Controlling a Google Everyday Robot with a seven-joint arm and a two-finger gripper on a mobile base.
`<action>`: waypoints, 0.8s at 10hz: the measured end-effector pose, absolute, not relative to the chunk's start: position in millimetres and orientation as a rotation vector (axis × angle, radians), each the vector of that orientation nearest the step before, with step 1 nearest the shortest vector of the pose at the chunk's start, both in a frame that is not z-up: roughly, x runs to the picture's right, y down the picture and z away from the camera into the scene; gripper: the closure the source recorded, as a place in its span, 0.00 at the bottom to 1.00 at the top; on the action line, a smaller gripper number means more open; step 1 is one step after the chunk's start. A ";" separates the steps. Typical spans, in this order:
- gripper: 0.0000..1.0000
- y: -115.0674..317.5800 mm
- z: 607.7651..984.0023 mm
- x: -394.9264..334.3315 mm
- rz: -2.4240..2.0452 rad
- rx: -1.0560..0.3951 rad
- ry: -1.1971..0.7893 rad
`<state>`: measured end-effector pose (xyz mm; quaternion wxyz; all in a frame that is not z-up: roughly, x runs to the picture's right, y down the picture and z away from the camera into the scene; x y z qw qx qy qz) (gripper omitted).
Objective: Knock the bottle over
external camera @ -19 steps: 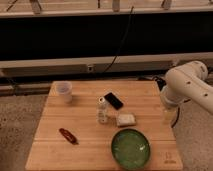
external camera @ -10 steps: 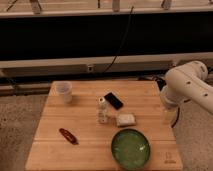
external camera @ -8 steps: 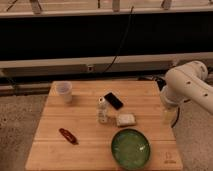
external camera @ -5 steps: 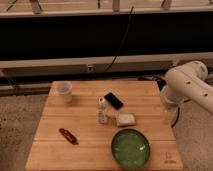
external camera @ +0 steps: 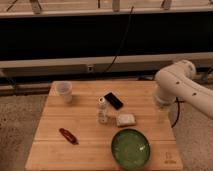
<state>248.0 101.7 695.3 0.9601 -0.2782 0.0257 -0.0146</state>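
The bottle (external camera: 102, 111) is small, slim and whitish with a pale cap, and it stands upright near the middle of the wooden table (external camera: 80, 150). My white arm bends in from the right. Its gripper (external camera: 162, 113) hangs over the table's right edge, well to the right of the bottle and touching nothing. It stands open and holds nothing.
A translucent cup (external camera: 64, 91) stands at the back left. A black phone (external camera: 113, 100) lies just behind the bottle, a pale square packet (external camera: 126, 119) to its right. A green bowl (external camera: 130, 148) sits at the front, a small red oblong object (external camera: 68, 135) at front left.
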 end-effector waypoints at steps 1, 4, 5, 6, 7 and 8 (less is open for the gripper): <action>0.20 101.4 696.9 244.4 -0.042 -0.564 0.055; 0.20 98.9 705.5 230.3 -0.082 -0.560 0.055; 0.20 97.3 709.4 222.7 -0.097 -0.556 0.052; 0.20 97.0 711.4 220.7 -0.105 -0.556 0.053; 0.20 97.0 712.9 219.1 -0.110 -0.555 0.054; 0.20 96.4 714.8 216.0 -0.116 -0.554 0.054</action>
